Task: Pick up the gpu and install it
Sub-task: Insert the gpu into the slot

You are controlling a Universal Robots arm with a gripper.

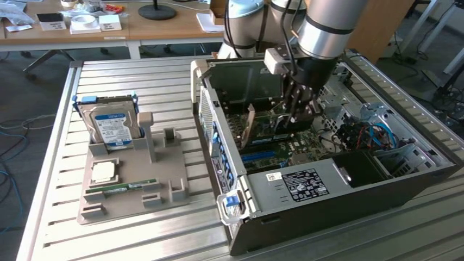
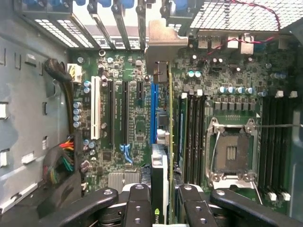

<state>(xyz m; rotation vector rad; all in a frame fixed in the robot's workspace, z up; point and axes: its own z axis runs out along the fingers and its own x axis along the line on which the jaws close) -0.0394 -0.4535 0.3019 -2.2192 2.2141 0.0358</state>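
This looks like a robotics lab or workshop with office furniture at its edge. An industrial robot arm [image 1: 323, 27] stands at a ribbed aluminium bench [image 1: 108, 76], its hand [image 1: 299, 120] down inside an open computer case [image 1: 348, 201] with the motherboard [image 2: 132, 118] bare. A grey fixture plate [image 1: 134, 190] holds a hard drive [image 1: 112, 128] upright. Behind, a wooden bench [image 1: 160, 30] carries small boxes [image 1: 108, 23] and a lamp base [image 1: 157, 11]. Loose cables [image 1: 11, 130] lie on the floor.
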